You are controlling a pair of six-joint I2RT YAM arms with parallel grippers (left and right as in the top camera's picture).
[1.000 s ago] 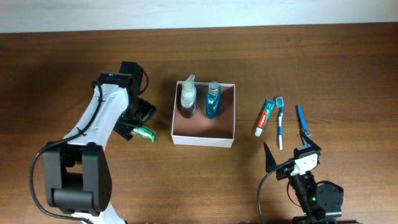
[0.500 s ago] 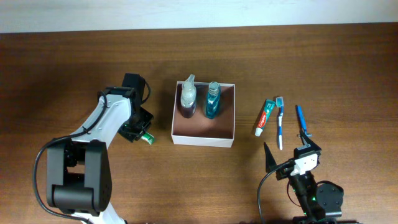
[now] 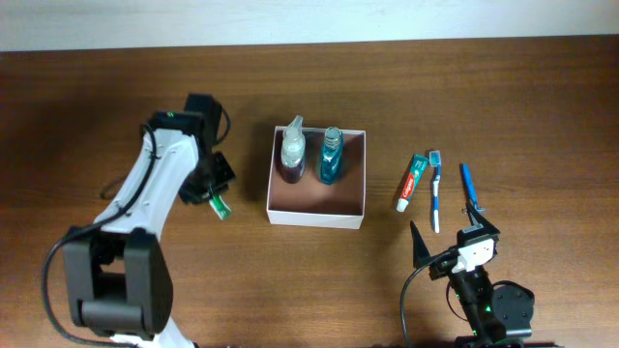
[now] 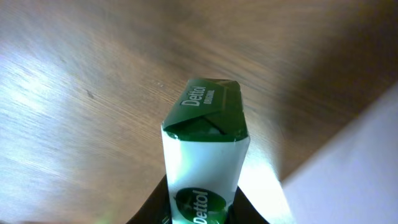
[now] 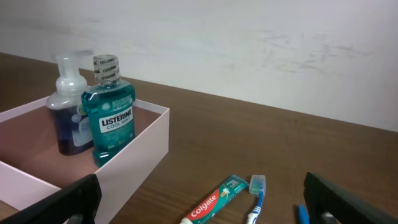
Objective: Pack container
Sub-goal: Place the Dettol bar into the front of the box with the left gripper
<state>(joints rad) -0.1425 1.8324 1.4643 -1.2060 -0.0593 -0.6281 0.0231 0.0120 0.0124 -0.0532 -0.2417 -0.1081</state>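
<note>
The container (image 3: 314, 219), a shallow white box with a reddish-brown inside, sits mid-table and also shows in the right wrist view (image 5: 152, 134). Upright at its back stand a clear pump bottle (image 3: 292, 153) and a teal Listerine bottle (image 3: 331, 155). My left gripper (image 3: 209, 189) is left of the box, shut on a green and white Dettol packet (image 3: 220, 205). The left wrist view shows the packet (image 4: 205, 143) sticking out between the fingers, above the wood. My right gripper (image 3: 448, 238) stands open at the front right, holding nothing.
A Colgate toothpaste tube (image 3: 412, 182), a blue and white toothbrush (image 3: 435, 189) and a blue pen-like item (image 3: 469, 187) lie right of the box. In the right wrist view the tube (image 5: 214, 200) and brush (image 5: 256, 198) lie between my fingers' reach.
The left gripper has closed on the Dettol packet and drawn it up off the table; the packet now points down from the fingers. The right arm has not moved.
</note>
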